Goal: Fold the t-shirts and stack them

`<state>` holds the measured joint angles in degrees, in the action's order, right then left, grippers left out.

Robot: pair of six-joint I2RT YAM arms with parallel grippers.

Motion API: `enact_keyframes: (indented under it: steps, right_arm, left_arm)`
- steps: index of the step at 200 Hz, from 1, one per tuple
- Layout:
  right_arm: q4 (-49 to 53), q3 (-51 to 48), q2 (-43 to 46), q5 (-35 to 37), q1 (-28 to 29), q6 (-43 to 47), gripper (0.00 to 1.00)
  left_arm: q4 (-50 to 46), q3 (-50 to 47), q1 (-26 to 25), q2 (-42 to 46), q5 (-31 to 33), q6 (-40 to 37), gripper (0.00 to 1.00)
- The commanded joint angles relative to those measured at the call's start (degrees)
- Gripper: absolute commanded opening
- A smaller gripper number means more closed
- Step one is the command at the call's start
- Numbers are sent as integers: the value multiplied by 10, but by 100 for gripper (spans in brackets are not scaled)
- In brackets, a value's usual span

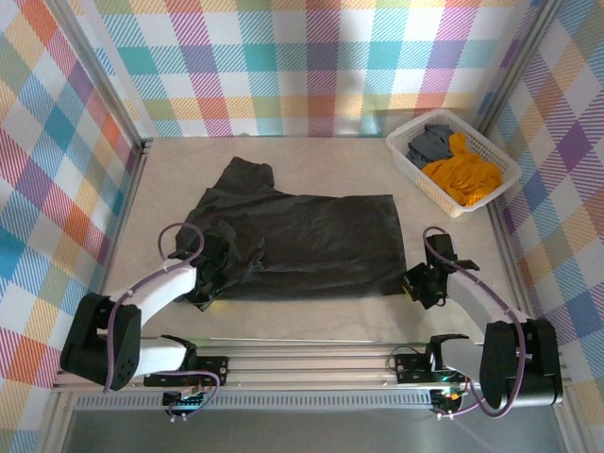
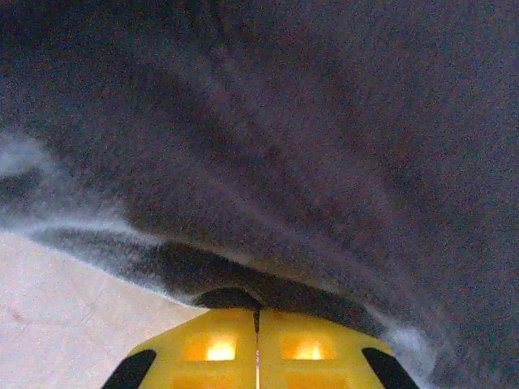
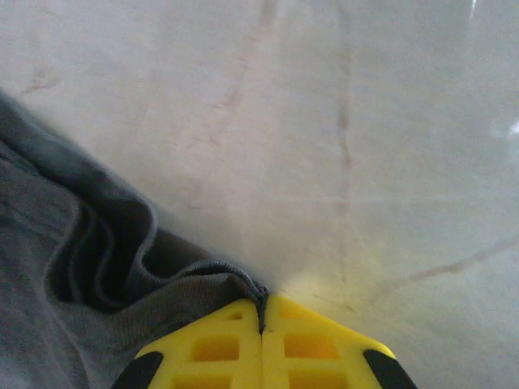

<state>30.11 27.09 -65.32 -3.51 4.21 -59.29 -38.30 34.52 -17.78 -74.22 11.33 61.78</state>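
Beige tabletop (image 1: 311,160): one charcoal-black cloth t-shirt (image 1: 302,236), flat. One white plastic lattice basket (image 1: 404,157): one orange t-shirt (image 1: 462,179), one grey t-shirt (image 1: 429,143). Clamped tight on black hem: left gripper (image 2: 258,312), right gripper (image 3: 262,312).

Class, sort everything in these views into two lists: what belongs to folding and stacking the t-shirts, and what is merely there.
Belongs to the job: charcoal-black t-shirt; orange t-shirt and grey t-shirt, both in the white lattice basket; left gripper and right gripper, each shut on the black shirt's near edge.
Merely there: white lattice basket; table; checked walls.
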Motion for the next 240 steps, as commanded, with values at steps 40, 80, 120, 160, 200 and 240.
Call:
enact_keyframes:
  steps: [40,80,120,160,200,240]
  right_arm:
    - [29,31,36,88,-1,57,0]
    - [68,33,76,107,-1,62,0]
    - [91,13,77,58,-1,23,0]
    - [132,15,113,49,-1,0,35]
    - [111,78,132,58,18,54,30]
    - [28,150,-9,37,148,69,27]
  left_arm:
    - [-15,18,22,16,70,-23,0]
    - [-54,25,30,66,73,-38,0]
    - [-52,2,30,67,26,-45,0]
    - [-69,13,30,75,-22,-67,30]
    - [-127,88,63,123,-21,-113,43]
    - [-56,106,163,18,-113,-171,27]
